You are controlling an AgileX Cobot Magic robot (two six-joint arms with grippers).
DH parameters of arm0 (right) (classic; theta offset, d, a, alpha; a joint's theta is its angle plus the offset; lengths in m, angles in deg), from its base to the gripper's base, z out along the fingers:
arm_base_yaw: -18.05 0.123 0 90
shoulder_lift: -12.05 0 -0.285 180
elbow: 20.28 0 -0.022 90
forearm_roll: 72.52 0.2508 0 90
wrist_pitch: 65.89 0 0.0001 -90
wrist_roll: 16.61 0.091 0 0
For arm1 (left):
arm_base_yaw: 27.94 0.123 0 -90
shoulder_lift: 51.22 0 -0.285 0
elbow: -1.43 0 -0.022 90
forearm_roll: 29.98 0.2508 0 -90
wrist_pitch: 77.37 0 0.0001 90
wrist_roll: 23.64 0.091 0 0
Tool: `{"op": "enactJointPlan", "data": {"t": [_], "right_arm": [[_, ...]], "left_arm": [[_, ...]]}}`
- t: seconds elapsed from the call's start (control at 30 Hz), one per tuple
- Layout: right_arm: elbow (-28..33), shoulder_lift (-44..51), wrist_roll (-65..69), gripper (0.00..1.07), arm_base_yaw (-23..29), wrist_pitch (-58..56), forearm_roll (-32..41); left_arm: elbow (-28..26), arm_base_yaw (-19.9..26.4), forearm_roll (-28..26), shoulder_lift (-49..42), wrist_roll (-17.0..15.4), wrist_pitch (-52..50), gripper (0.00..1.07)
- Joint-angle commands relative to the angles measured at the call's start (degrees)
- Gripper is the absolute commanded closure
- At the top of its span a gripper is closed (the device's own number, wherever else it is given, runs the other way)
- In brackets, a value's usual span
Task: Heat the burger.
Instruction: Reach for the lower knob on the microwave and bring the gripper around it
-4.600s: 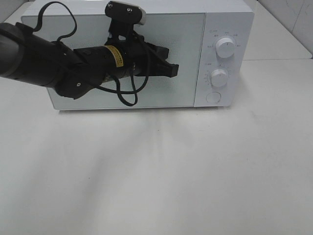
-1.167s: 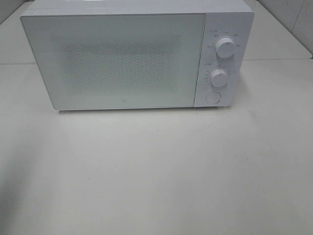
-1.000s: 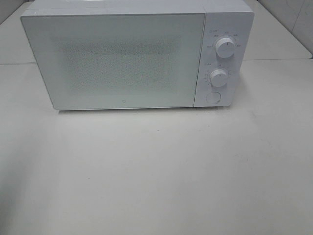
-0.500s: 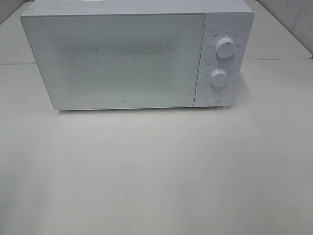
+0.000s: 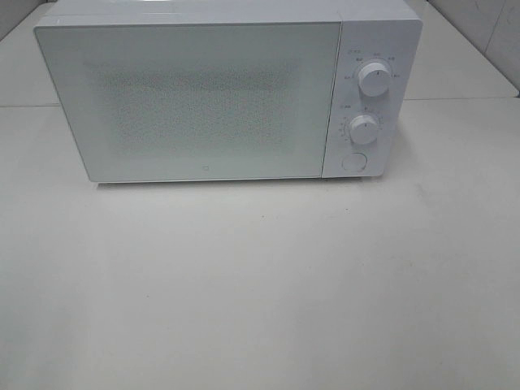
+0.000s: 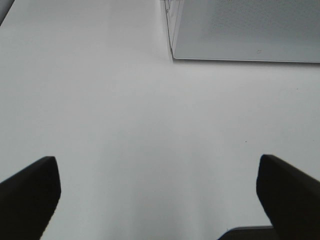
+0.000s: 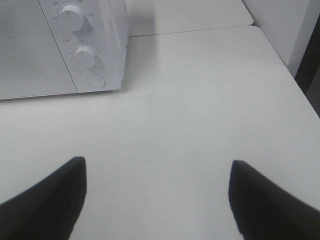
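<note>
My left jaws and my right jaws both stand wide apart, holding nothing, over the white desk [image 5: 260, 284]. The closed microwave [image 5: 195, 97] fills the upper frame.

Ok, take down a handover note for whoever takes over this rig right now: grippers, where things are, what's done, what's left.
Left gripper: open, empty, above the table in front of the microwave.
Right gripper: open, empty, above the table near the control panel.
Burger: in no view. The door is shut and frosted, so I cannot tell whether it is inside.
Done: door closed.
Left: confirm the burger is inside, then probably set the dials; their settings cannot be read.
</note>
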Motion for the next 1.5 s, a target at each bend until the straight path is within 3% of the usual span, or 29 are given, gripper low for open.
{"op": "enactJointPlan", "data": {"t": [0.03,0.27,0.43,0.83,1.5], "right_arm": [[0.06,0.23,-0.23,0.31,-0.29,0.52,0.23],[0.06,0.23,-0.23,0.31,-0.29,0.52,0.23],[0.06,0.23,-0.17,0.31,-0.17,0.52,0.23],[-0.23,0.17,-0.23,0.31,-0.17,1.03,0.23],[0.63,-19.71,-0.46,0.31,-0.17,23.2,-2.86]], "left_arm": [[0.06,0.17,-1.2,-2.86,0.0,-0.97,0.06],[0.06,0.29,-1.2,-5.44,0.0,-0.97,0.06],[0.06,4.35,-1.2,-5.44,0.0,-0.97,0.06],[0.06,4.58,-1.2,-5.39,0.0,-0.97,0.06],[0.06,4.58,-1.2,-5.39,0.0,-0.97,0.06]]}}
